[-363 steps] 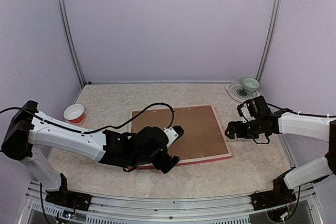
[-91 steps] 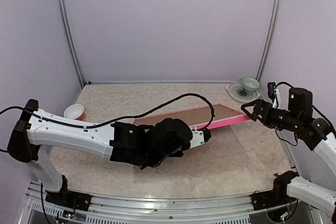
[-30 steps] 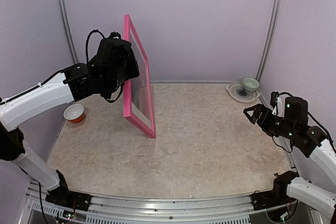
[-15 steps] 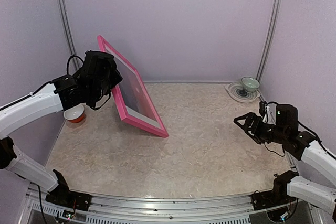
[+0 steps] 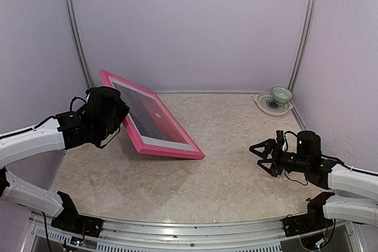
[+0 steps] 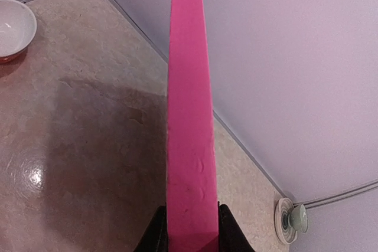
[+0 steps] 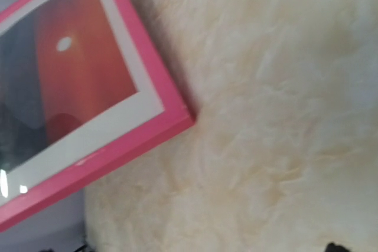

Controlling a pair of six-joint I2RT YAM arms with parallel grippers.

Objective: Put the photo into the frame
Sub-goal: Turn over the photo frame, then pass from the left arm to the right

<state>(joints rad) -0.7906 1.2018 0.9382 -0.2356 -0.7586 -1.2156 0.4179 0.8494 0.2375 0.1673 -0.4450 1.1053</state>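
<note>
Frame point(image 5: 172, 151) is leaning tilted over the counter's point(image 5: 236, 193) left half. Its lower edge appears to be resting on the counter and its upper edge is rising toward the far left corner. Photo point(image 5: 147, 115) is showing inside it, red sky and white sun, bordered by a white mat point(image 7: 118, 123). Left gripper point(image 5: 116, 114) is clamping the frame's raised left edge, jaws narrow on the pink rim. Right gripper point(image 5: 260, 156) is hovering near the right edge, jaws spread wide, holding nothing. A small bowl point(image 5: 282, 94) is sitting on a plate point(image 5: 267, 105) in the far right corner.
</note>
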